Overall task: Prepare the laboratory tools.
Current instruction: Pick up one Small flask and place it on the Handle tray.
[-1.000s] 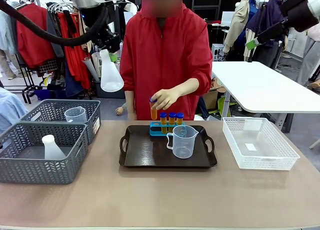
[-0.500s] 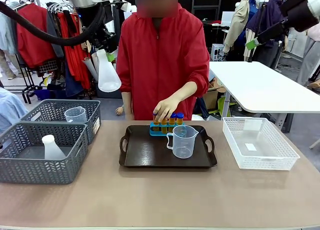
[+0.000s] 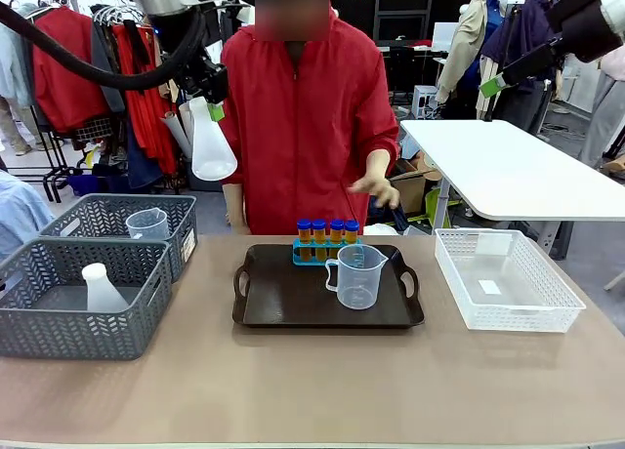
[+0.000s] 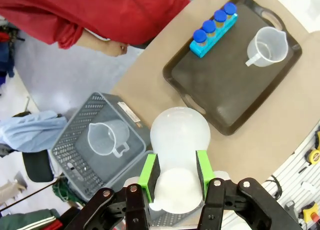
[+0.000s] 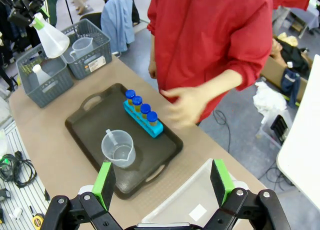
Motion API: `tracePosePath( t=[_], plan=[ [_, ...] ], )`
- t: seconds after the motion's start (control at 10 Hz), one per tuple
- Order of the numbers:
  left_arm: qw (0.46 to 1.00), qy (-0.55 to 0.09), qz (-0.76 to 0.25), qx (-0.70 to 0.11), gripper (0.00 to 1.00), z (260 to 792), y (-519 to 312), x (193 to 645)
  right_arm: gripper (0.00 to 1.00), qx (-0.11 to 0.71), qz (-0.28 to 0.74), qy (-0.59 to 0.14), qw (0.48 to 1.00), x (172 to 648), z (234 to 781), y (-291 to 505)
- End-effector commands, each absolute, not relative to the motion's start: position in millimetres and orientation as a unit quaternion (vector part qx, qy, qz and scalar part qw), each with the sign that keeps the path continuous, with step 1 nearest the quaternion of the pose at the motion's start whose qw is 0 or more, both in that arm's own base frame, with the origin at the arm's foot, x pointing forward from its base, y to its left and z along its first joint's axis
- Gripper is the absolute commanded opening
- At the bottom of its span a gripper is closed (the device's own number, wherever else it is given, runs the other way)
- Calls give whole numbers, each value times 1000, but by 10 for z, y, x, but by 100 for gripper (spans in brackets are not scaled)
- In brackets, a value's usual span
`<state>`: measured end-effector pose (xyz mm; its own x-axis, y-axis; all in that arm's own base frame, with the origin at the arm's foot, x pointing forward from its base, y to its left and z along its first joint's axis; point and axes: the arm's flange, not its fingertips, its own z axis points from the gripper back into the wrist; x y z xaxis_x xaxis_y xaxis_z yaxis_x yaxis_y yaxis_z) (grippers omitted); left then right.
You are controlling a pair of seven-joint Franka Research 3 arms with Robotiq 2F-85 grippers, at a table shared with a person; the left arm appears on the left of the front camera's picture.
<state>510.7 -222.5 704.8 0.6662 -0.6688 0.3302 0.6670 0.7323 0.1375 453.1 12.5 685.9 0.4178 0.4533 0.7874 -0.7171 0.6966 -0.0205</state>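
Translucent white plastic, cone-shaped with a round base, the conical flask [image 3: 213, 142] hangs high over the bench's left end, its narrow neck pinched between the green pads of the left pincer [image 4: 174, 174]; from the wrist its wide bottom bulges toward the bench [image 3: 322, 390] like a frosted dome. Below it sit two grey, herringbone-mesh baskets at the left edge: the nearer basket [image 3: 68, 317] holds a second flask [image 3: 101, 288] of the same milky plastic, the farther basket [image 3: 117, 220] a clear handled beaker [image 3: 147, 224]. At the middle of the bench lies the dark brown tray [image 3: 293, 307], smooth, with cut-out handles at both ends. Along its far edge stands the bright blue rack [image 3: 327, 254] with four orange-yellow tubes [image 3: 327, 232], each upright with a blue cap. Just in front of the rack, near the tray's right side, stands another clear measuring beaker [image 3: 355, 276] with printed gradations and a spout. Toward the right edge rests a white lattice basket [image 3: 506, 280], shallow and rectangular. Across the bench stands a person in a red jacket, one hand [image 3: 376, 187] raised above the far edge, clear of the tubes. The right pincer [image 5: 163, 182] hovers high up, its green-padded fingers spread wide with nothing between them.
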Motion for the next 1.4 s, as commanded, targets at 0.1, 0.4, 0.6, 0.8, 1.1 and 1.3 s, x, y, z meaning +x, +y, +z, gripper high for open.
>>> tracePosePath(
  t=[0.1, 0.4, 0.6, 0.8, 1.1, 1.3],
  plan=[
    [894, -146, -422, 13, 0, 6897, -2352, 5191, 100, 169, 354, -411, 823, 4536, 6869, 113],
    [880, -132, -456, 19, 0, 6588, -2686, 5364, 100, 169, 354, -411, 823, 4536, 6869, 113],
    [876, -124, -465, 26, 0, 6323, -2926, 5503, 100, 169, 354, -411, 823, 4536, 6869, 113],
    [864, -101, -492, 26, 0, 5957, -3211, 5622, 100, 169, 354, -411, 823, 4536, 6869, 113],
    [842, -95, -531, 4, 0, 5541, -3505, 5648, 100, 169, 354, -411, 823, 4536, 6869, 113],
    [842, -85, -533, -8, 0, 5255, -3584, 5627, 100, 169, 354, -411, 823, 4536, 6869, 113]
  ],
)
